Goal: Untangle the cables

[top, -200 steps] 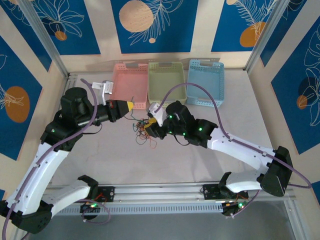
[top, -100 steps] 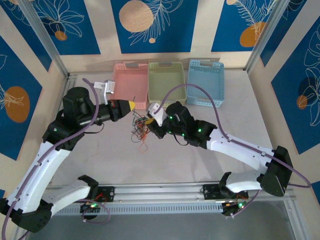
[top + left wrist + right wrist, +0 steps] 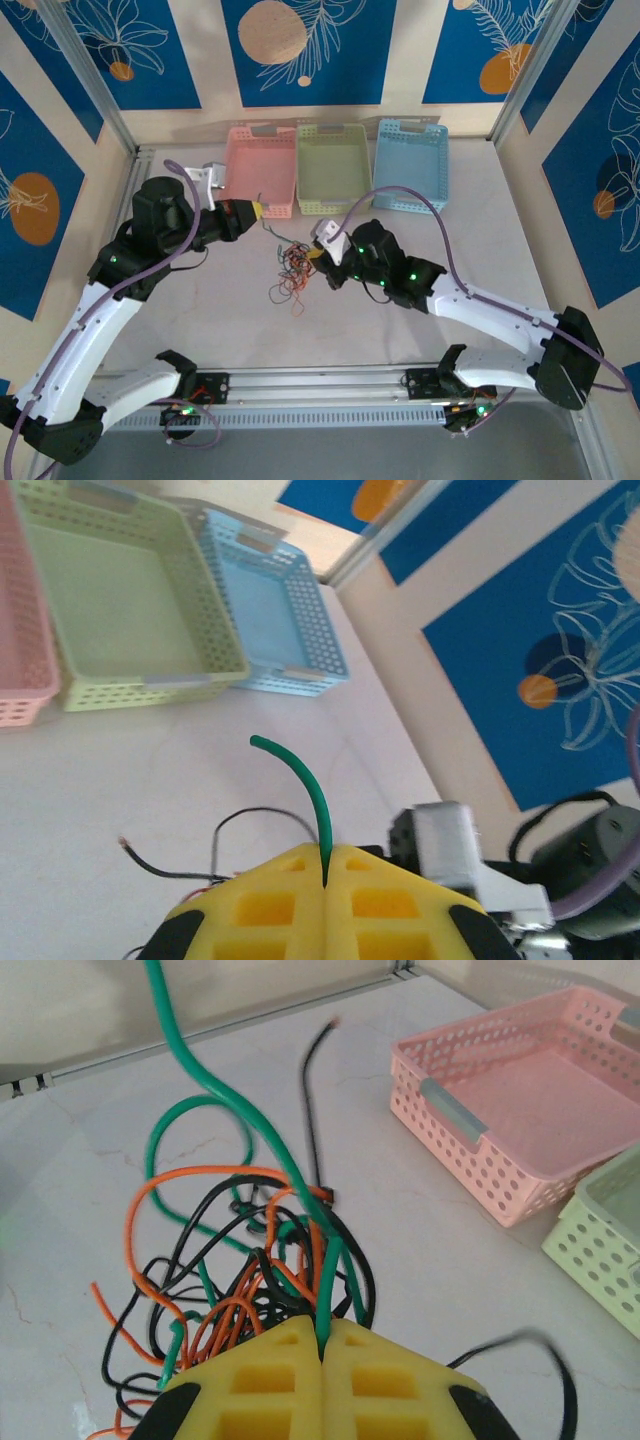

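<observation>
A tangle of thin black, orange and green cables (image 3: 291, 268) hangs above the table between my two grippers. My left gripper (image 3: 260, 211) sits up-left of the tangle, shut on a green cable (image 3: 305, 790) whose free end curls up past the yellow pads (image 3: 270, 905). My right gripper (image 3: 318, 256) is at the tangle's right edge, shut on a green cable (image 3: 225, 1105) that rises out of the knot (image 3: 240, 1290) and runs off to the upper left. Black and orange loops spread in front of the right fingers (image 3: 250, 1390).
A pink basket (image 3: 262, 170), a pale green basket (image 3: 333, 168) and a blue basket (image 3: 410, 165) stand in a row at the back of the table. A lilac arm cable (image 3: 400, 195) arcs above the right arm.
My right gripper has moved slightly toward the lower right and closed on its green cable. The tangle has shifted slightly to the right. My left gripper has held almost still near the pink basket.
</observation>
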